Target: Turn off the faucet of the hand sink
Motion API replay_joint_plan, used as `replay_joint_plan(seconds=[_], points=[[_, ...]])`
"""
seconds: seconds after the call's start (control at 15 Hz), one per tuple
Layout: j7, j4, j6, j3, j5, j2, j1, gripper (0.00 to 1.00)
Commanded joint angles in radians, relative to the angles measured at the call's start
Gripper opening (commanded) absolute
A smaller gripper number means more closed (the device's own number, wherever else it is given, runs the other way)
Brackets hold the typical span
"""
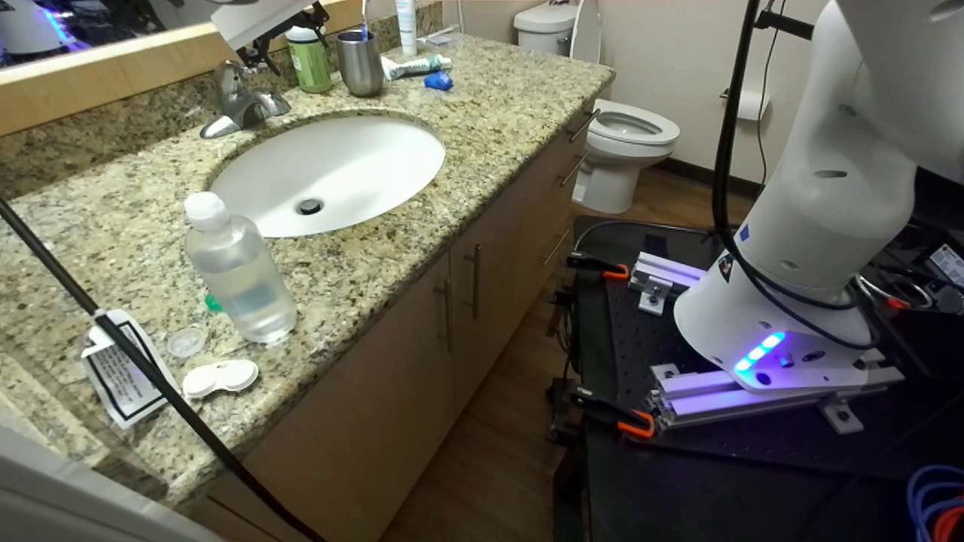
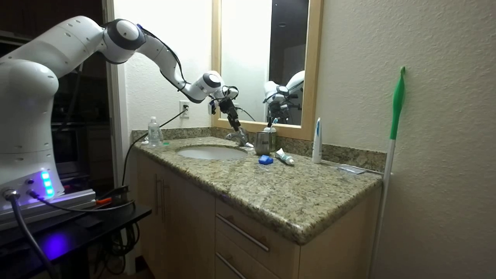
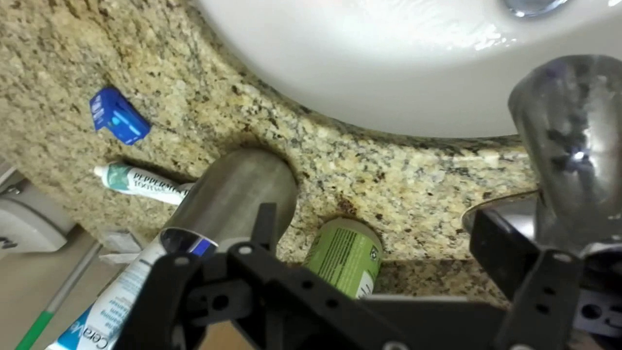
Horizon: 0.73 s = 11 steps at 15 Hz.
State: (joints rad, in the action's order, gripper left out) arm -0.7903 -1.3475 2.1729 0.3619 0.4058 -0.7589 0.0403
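The silvery faucet (image 1: 241, 105) stands at the back rim of the white hand sink (image 1: 376, 169). It also shows in an exterior view (image 2: 241, 136), partly behind my gripper (image 2: 237, 126). In the wrist view the faucet (image 3: 573, 150) is large at the right edge, its spout over the basin (image 3: 388, 82). My gripper (image 3: 381, 236) is open with nothing between its fingers. Its right finger overlaps the faucet's base in that view; I cannot tell whether they touch. The lever is partly hidden. I can make out no water stream, only glints near the drain.
A metal cup (image 3: 243, 194) and a green bottle (image 3: 345, 257) stand close beside the gripper. A toothpaste tube (image 1: 418, 66) and blue floss box (image 1: 438, 80) lie beyond. A clear bottle (image 1: 241, 278) stands at the sink's other side. The mirror (image 2: 248, 58) is behind the faucet.
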Motion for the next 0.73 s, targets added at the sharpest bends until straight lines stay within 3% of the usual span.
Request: replay_joint_plan(seconds=[0.0, 0.2, 0.67], points=[[-0.059, 0.068, -0.049, 0.041, 0.072, -0.08, -0.037, 1.0], [-0.118, 0.05, 0.005, 0.031, 0.063, -0.007, -0.031, 1.0], [-0.113, 0.063, -0.014, 0.024, 0.065, -0.013, -0.029, 1.0]])
